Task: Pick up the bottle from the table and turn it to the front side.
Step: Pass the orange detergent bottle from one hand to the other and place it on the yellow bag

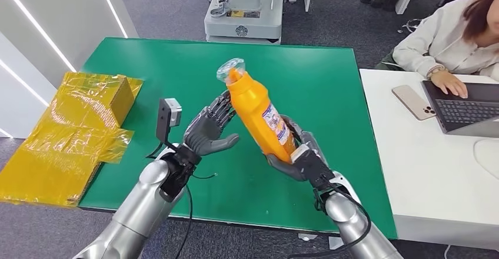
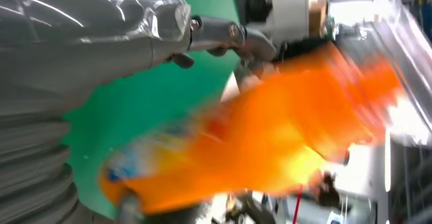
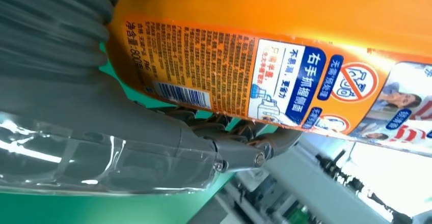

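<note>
The right robot hand grips the tilted orange bottle low; the open left robot hand barely steadies it, so turning risks a drop onto the desk.

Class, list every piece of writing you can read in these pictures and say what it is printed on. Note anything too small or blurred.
"右手抓握侧面": blue panel of the bottle label, held by the right hand.
"净含量: 800": beside the barcode; what follows is unclear.
Dense fine print and small blue tags: too small to read.
Label in the left wrist view: blurred.
</note>
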Controlling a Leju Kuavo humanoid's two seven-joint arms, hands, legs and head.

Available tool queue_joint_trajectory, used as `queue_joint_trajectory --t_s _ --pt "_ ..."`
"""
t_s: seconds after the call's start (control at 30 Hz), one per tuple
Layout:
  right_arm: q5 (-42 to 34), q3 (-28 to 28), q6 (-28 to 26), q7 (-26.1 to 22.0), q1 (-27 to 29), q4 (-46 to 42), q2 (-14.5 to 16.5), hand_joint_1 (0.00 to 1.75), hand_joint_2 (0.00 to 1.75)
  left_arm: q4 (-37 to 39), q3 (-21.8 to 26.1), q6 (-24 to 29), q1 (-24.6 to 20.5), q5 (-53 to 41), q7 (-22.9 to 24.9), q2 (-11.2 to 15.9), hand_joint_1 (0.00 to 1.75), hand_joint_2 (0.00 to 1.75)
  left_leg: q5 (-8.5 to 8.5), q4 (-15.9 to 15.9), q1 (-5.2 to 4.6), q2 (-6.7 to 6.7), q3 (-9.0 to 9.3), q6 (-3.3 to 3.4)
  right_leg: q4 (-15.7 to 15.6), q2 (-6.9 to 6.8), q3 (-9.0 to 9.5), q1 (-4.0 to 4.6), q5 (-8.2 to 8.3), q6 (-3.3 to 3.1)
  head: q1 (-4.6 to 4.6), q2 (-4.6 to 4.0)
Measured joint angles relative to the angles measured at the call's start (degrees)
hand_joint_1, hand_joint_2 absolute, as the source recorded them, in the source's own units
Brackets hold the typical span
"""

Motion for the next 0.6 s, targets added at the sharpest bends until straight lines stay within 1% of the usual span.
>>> queue_joint_trajectory --t_s 0.13,0.33,0.5,0.6 --pt "0.6 2.2 0.0 0.4 -2.4 4.2 1.9 1.75 1.75 2.8 -2.2 -0.6 -4.0 3.2 1.7 -1.2 0.0 1.75 0.0 0.0 0.0 -0.02 -0.02 0.0 0.0 -0.02 -0.02 0.0 0.0 0.01 0.0 0.0" --pt "2.2 4.3 -0.3 0.5 -4.3 10.0 3.1 1.75 1.75 6.7 -4.8 -2.2 -8.1 6.5 2.8 -1.6 0.0 1.75 0.0 0.0 0.0 -0.02 -0.03 0.0 0.0 -0.01 -0.05 0.0 0.0 0.01 -0.01 0.0" --pt "2.5 4.5 -0.9 0.0 -5.1 13.3 3.5 1.75 1.75 9.6 -6.3 -1.8 -10.9 6.0 2.7 -2.2 0.0 1.75 0.0 0.0 0.0 -0.01 -0.03 0.0 0.0 0.0 -0.06 0.0 0.0 0.01 0.0 0.01" --pt "2.9 4.5 -1.4 -0.2 -5.5 14.8 3.6 1.75 1.75 11.5 -7.5 0.2 -12.5 2.6 1.5 -2.9 0.0 1.75 0.0 0.0 -0.01 -0.01 -0.03 0.0 0.0 0.0 -0.06 0.0 0.01 0.01 0.01 0.01"
